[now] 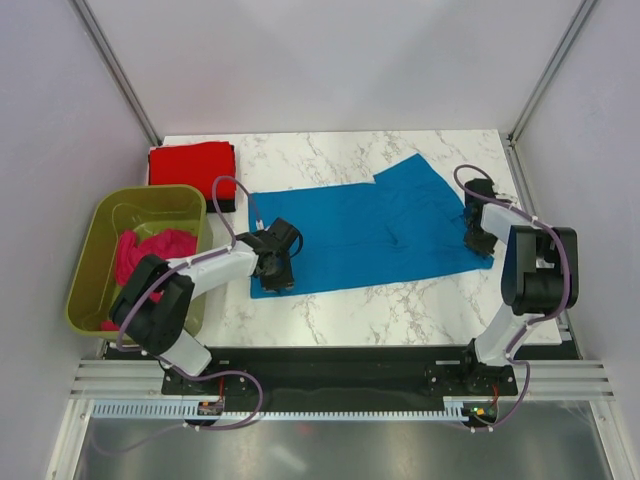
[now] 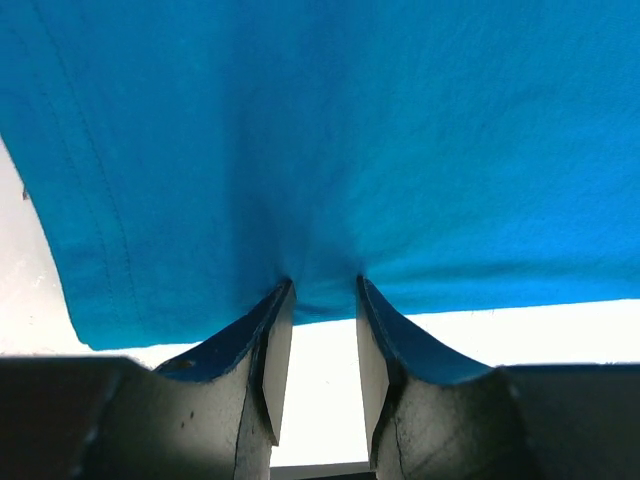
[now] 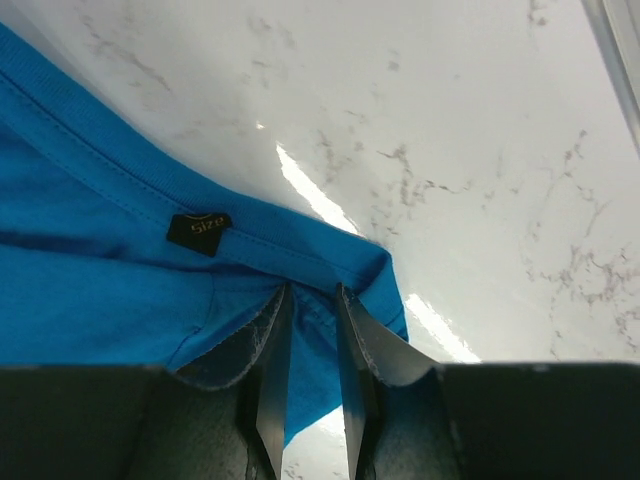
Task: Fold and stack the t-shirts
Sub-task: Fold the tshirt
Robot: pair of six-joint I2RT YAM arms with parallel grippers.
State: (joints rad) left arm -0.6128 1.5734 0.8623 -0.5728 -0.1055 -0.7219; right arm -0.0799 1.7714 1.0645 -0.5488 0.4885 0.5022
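There are two arms, and each one has two fingers. There are three t-shirts: one blue, one pink and one red. There is one green tub and one white table [image 1: 400, 305] with grey marks.

The left gripper [image 2: 322, 287] has its two fingers part open at the near edge of the blue t-shirt [image 1: 370, 225]. The cloth puckers right where the fingertips meet it, close to the shirt's left corner. From the fingers the blue cloth spreads flat away over the table, and bare white table shows below it, between the two fingers.

The right gripper [image 3: 312, 292] has its two fingers closed on the other end of the same blue t-shirt, beside the neck band. A fold of blue cloth sits between the fingertips. A small black size label [image 3: 198, 230] is sewn under the neck band, a little to the left of the fingers. Past the fingers there is only bare table.

So the blue t-shirt lies stretched out between the two grippers, with one sleeve poking out on the far side.

The pink t-shirt [image 1: 150, 252] lies bunched up inside the green tub [image 1: 120, 205], to the left of the left gripper and well apart from it.

The red t-shirt [image 1: 192, 165] lies folded on the table beyond the tub, farther away than the left fingers and to their left, and no fingers touch it
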